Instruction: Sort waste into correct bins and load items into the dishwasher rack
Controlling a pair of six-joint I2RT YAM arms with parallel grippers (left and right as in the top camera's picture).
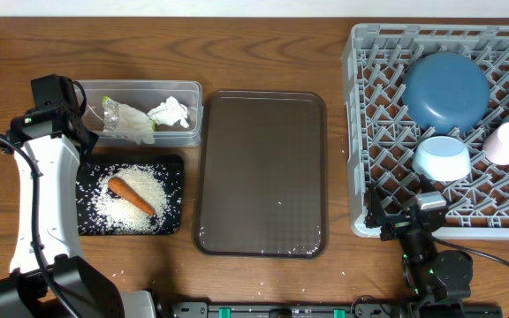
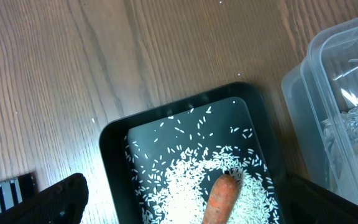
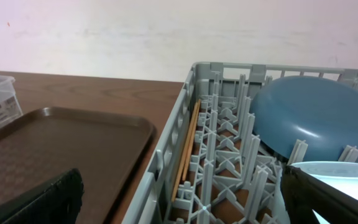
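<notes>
The black tray (image 1: 175, 164) holds white rice (image 1: 144, 205) and an orange carrot (image 1: 131, 196); all three show in the left wrist view (image 2: 112, 155), (image 2: 185, 186), (image 2: 221, 198). The clear tub (image 1: 140, 87) holds a white tissue (image 1: 170, 112) and a crumpled wrapper (image 1: 127, 122). My left gripper (image 2: 194, 200) is open and empty above the tray's left end. The grey rack (image 1: 360, 132) holds the dark-blue bowl (image 1: 444, 88), light-blue bowl (image 1: 440, 159), cup (image 1: 508, 141) and chopsticks (image 3: 188, 146). My right gripper (image 3: 185, 200) is open and empty at the rack's front left corner.
The brown serving tray (image 1: 263, 177) lies between the bins and the rack, and shows in the right wrist view (image 3: 55, 143). A few rice grains lie on the table in front of the black tray. My left arm (image 1: 34, 203) stands left of the bins.
</notes>
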